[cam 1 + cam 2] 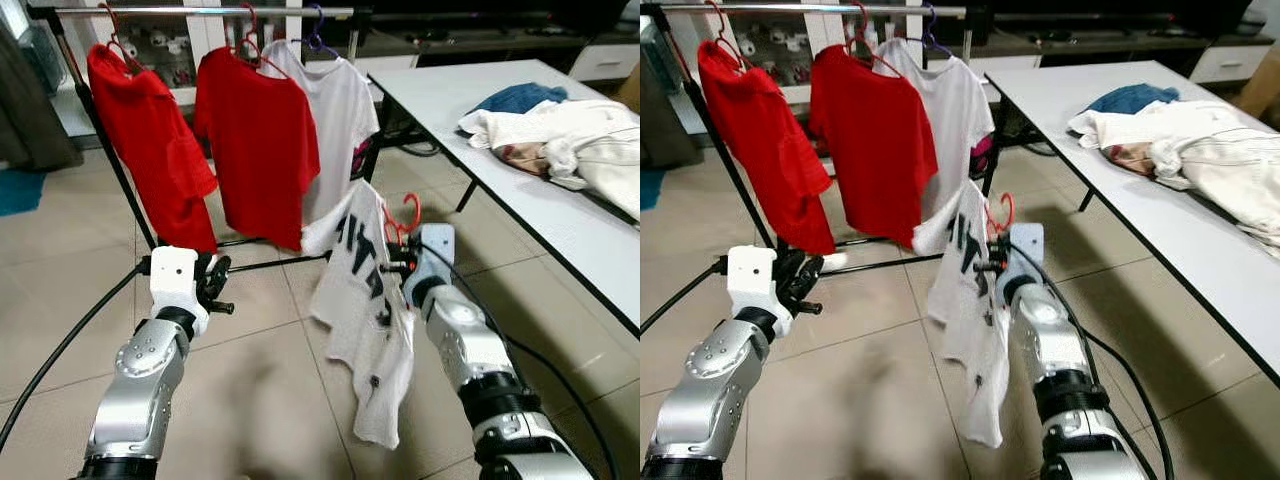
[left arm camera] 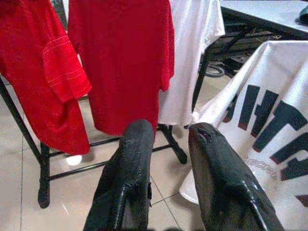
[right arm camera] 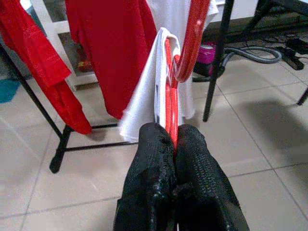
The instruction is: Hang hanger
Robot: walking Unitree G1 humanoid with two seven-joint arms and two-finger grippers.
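My right gripper [image 1: 398, 262] is shut on a red hanger [image 1: 402, 215] that carries a white T-shirt with black lettering [image 1: 365, 310]. The shirt hangs low over the tiled floor, in front of the clothes rail [image 1: 200, 11]. In the right wrist view the red hanger [image 3: 171, 91] runs straight out from between the closed fingers [image 3: 154, 168]. My left gripper [image 1: 218, 285] is held up to the left of the shirt, open and holding nothing; its fingers [image 2: 132, 163] point toward the rack. On the rail hang two red shirts [image 1: 258, 140] and a white shirt [image 1: 335, 110].
A long white table [image 1: 560, 215] stands on the right with a pile of clothes [image 1: 560, 135] on it. The rack's black base bars [image 1: 270, 263] cross the floor ahead. A black cable [image 1: 60, 345] curves through the air from my left gripper at the left.
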